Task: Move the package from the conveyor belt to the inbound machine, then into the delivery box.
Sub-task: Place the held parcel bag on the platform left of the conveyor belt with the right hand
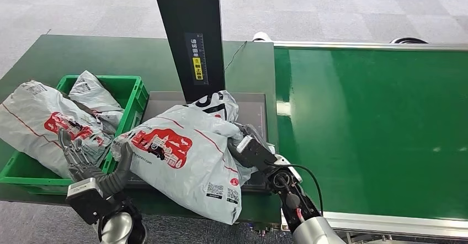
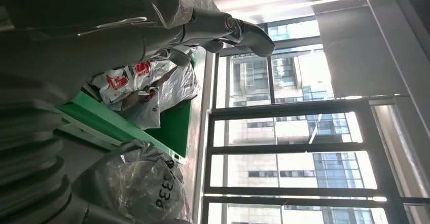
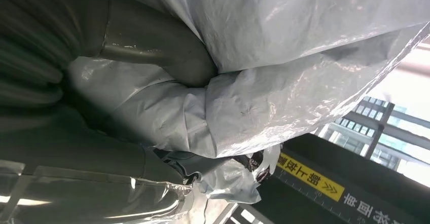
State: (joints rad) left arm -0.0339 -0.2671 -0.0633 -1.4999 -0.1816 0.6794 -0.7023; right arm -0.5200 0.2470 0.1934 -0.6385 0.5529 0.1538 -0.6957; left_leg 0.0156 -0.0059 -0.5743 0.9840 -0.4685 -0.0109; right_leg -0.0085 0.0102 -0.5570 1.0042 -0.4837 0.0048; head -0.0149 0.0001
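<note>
A crinkled grey plastic mailer, the package (image 1: pixel 185 158), lies slumped across the flat grey plate of the inbound machine (image 1: pixel 255 107), its glossy film creased and printed with a red picture and small square codes; its near end hangs past the plate's front edge. Behind the package rises the machine's dark, smooth post (image 1: pixel 190 34) bearing a yellow label. The right hand (image 1: pixel 251 149) is pushed into the package's right side, its fingers clamped on bunched film. The left hand (image 1: pixel 83 158) is raised at the package's left edge, fingers spread apart and holding nothing. Left of the package sits a rigid green delivery box (image 1: pixel 132 92) holding two more wrinkled grey mailers (image 1: pixel 47 122). Right of the package stretches the smooth green conveyor belt (image 1: pixel 375 122).
</note>
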